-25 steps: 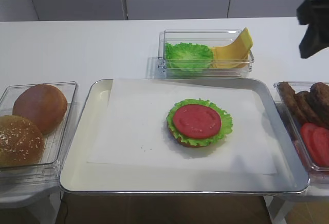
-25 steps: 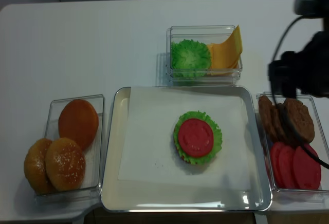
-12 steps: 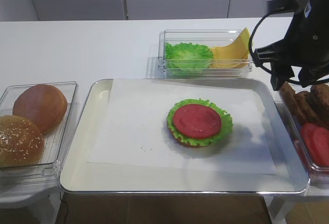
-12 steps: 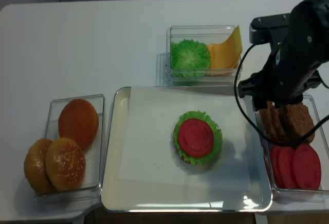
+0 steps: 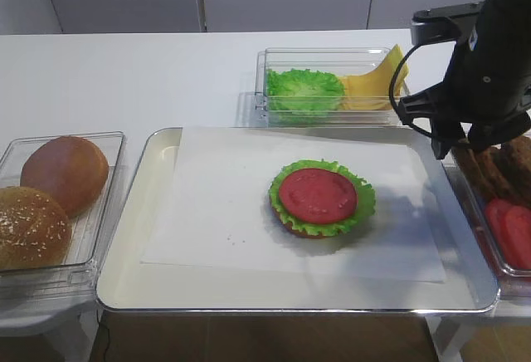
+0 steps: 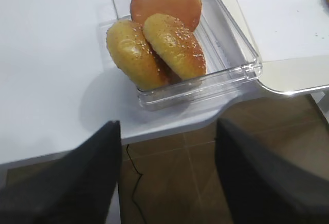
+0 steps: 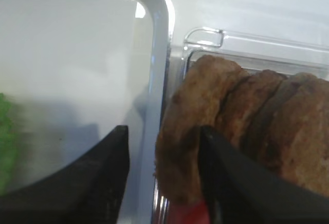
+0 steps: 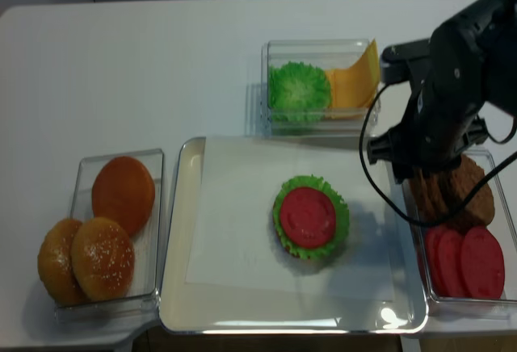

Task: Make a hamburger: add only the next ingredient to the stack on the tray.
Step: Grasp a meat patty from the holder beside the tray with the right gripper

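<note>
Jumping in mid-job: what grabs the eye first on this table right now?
The half-built stack in the middle of the tray: bright red tomato on frilly green lettuce. Next, the black right gripper at the clear box right of the tray, its fingers either side of the nearest upright meat patty. On the far left, the domed buns in their own box.
</note>
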